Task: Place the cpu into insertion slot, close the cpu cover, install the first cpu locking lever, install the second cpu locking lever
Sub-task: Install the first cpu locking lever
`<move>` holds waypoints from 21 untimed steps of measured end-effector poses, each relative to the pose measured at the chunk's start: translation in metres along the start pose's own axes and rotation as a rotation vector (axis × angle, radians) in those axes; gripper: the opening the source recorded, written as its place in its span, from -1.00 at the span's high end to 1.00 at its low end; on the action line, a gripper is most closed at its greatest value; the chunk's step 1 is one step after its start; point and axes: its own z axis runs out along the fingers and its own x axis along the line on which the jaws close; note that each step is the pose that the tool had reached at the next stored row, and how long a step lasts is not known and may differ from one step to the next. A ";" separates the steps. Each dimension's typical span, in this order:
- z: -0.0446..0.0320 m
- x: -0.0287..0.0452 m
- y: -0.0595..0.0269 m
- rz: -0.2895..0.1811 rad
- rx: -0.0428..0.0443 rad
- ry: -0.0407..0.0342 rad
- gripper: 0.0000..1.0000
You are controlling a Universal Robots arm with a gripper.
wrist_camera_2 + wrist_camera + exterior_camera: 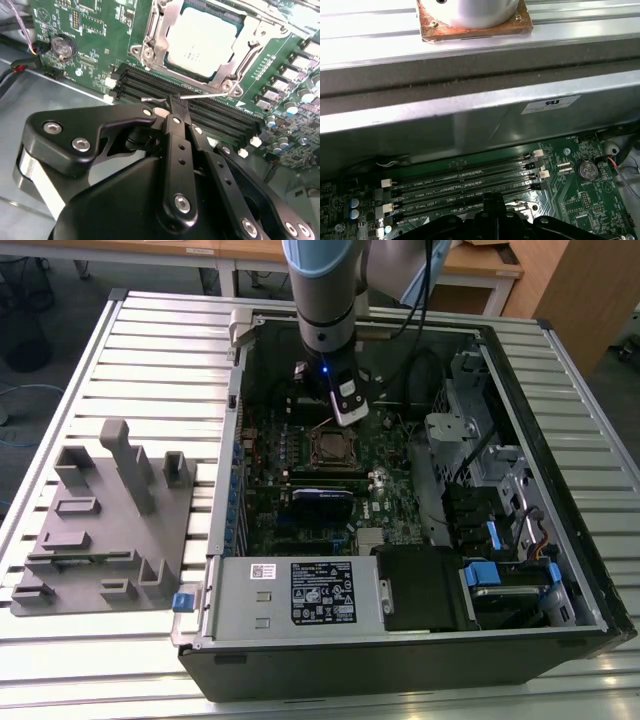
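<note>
Already seated, the cpu [202, 41] shows a pale, dull grey square top framed by the silver-grey cpu cover [159, 37], which lies flat over the insertion slot [330, 447] on the green board; it sits in the upper middle of the second wrist view. A thin wire lever [187, 97] runs just below the socket, above the black memory slots [165, 90]. The jaws [175, 107] are closed together with their tips pinching that lever, just beside the socket's lower edge. In the exterior view, the computer case [250, 585] rests on a slatted surface [130, 340], right of a grey fixture [100, 520].
</note>
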 end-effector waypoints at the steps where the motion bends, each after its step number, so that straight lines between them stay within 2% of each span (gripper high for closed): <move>1: 0.0006 0.0013 -0.0005 -0.001 -0.0007 -0.0030 0.79; 7: 0.0063 0.0071 -0.0038 -0.007 -0.0047 -0.0200 0.79; 21: 0.0133 0.0064 -0.0035 0.026 0.0003 -0.0351 0.79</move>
